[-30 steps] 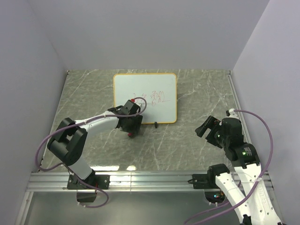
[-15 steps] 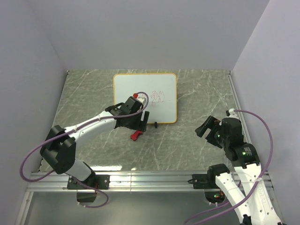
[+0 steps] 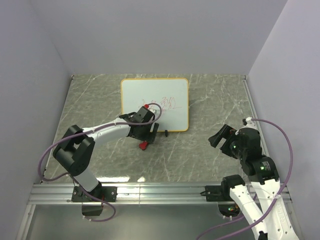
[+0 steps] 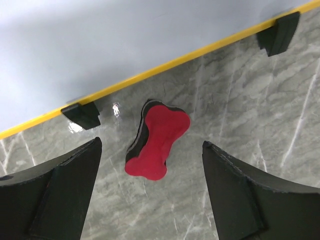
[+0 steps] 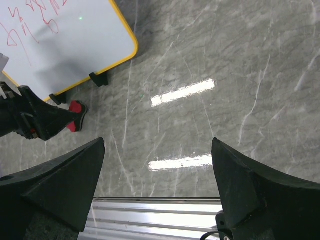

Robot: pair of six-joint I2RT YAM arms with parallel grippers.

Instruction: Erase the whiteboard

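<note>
The red scribble (image 3: 169,104) on the whiteboard (image 3: 155,92), upper middle of the overhead view, is too tiny to read and partly behind the left gripper (image 3: 146,134), whose jaws are spread around the untouched red eraser (image 4: 159,140); the right gripper (image 3: 220,136), lower right, is spread wide too, gripping nothing.

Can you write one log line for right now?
left tool: open over red bone-shaped eraser on table | whiteboard: red writing not erased | right tool: open

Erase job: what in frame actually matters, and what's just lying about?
In play: whiteboard; red writing on it; red eraser on the table beside the board's clip edge; left fingers, open over it.
Lying about: right fingers, open and empty; the table.
</note>
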